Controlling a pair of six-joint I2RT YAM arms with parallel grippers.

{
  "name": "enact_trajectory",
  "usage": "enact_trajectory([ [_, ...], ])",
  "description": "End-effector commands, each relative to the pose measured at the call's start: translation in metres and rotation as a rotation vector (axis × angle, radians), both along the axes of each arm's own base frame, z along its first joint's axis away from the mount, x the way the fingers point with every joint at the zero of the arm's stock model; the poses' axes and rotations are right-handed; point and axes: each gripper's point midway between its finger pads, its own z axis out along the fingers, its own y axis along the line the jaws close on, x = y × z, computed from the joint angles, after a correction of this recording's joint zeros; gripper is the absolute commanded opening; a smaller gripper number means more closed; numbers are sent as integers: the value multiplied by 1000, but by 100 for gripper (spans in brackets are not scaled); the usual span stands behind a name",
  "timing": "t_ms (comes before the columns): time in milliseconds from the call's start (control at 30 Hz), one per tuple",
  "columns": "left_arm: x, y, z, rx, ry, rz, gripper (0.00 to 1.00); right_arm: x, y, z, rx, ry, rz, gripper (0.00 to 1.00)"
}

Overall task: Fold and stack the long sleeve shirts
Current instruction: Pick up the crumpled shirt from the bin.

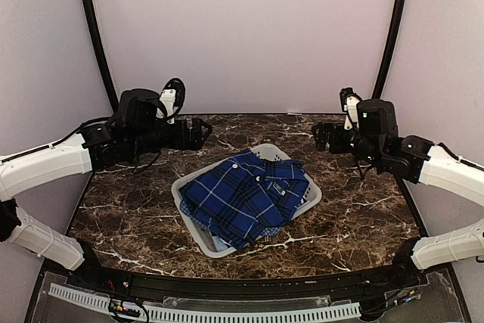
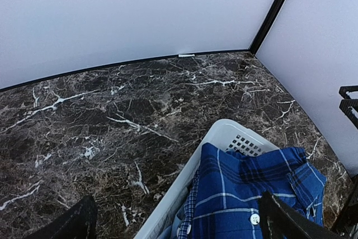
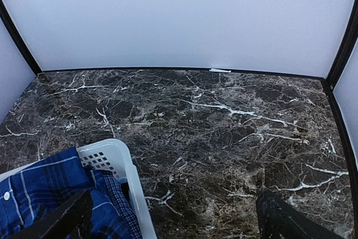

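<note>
A dark blue plaid long sleeve shirt [image 1: 246,198] lies crumpled on top of a pale lattice basket [image 1: 311,203] in the middle of the table. Under it a lighter fine-checked shirt [image 2: 194,205] shows at the basket's rim. My left gripper [image 1: 203,132] hovers above the table to the basket's back left, open and empty. In the left wrist view its fingers [image 2: 72,223] stand wide apart over the basket rim [image 2: 184,180]. My right gripper [image 1: 318,136] hovers at the back right, open, with nothing between its fingers [image 3: 291,220].
The table is dark marble with white veins [image 1: 355,217]. Pale curtain walls and black frame poles [image 1: 392,28] close it in at the back and sides. A slotted white rail [image 1: 227,312] runs along the near edge.
</note>
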Motion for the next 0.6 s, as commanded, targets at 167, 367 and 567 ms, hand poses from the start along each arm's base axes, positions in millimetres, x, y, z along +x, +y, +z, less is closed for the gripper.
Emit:
enact_trajectory([
  [167, -20, 12, -6, 45, 52, 71, 99, -7, 6, 22, 4, -35, 39, 99],
  [367, -31, 4, -16, 51, 110, 19, 99, -13, 19, 21, 12, -6, 88, 99],
  [567, -48, -19, -26, 58, 181, -66, 99, -18, 26, 18, 23, 24, 109, 99],
])
